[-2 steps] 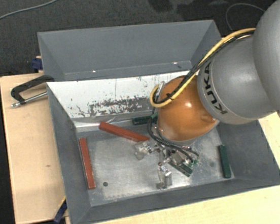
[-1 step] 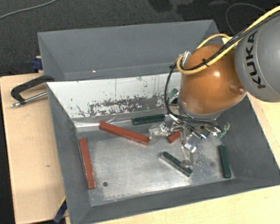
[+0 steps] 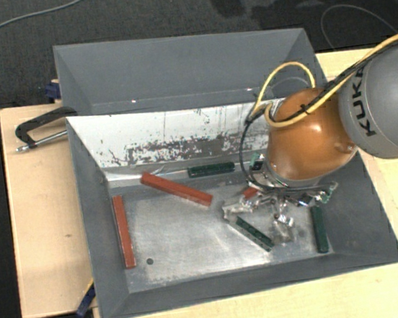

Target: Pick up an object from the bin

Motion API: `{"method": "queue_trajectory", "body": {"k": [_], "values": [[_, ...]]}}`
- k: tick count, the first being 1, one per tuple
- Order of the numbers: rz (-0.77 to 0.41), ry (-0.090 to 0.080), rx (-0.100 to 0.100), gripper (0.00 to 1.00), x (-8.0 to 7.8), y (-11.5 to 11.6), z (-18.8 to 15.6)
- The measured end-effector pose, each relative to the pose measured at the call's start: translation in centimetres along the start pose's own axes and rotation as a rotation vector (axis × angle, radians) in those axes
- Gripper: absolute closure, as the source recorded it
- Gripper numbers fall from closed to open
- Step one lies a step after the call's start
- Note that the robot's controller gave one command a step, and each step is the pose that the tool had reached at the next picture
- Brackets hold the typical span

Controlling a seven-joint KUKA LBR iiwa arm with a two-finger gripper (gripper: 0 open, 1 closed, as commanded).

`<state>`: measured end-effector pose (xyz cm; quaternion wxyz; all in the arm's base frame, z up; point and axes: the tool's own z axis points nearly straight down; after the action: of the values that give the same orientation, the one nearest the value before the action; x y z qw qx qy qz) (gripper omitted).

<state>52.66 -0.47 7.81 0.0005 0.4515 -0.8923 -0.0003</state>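
Observation:
My gripper [image 3: 283, 222] hangs low over the bin's right front part, under the orange dome. A dark green bar [image 3: 255, 233] lies slanted on the floor just left of it, its upper end by the metal parts of the gripper. A second dark green bar [image 3: 319, 230] lies upright in the picture just to the right, along the bin's right wall. A small red piece [image 3: 249, 193] shows at the gripper's upper left edge. Nothing can be made out held in the gripper.
A long red bar [image 3: 176, 189] lies slanted in the middle back. Another red bar [image 3: 123, 231] runs along the left wall. A third dark green bar [image 3: 211, 169] lies by the back wall. The arm comes in from the right.

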Motion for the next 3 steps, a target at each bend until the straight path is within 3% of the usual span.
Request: {"method": "queue_trajectory", "body": {"k": [1,2,3], "values": [[-0.292,-0.007,0.005,0.0,-5.3,2.4,0.0],[-0.29,-0.008,0.005,1.0,-5.3,2.3,-0.1],[-0.78,-0.005,0.009,1.0,-4.7,-2.8,-2.0]]}}
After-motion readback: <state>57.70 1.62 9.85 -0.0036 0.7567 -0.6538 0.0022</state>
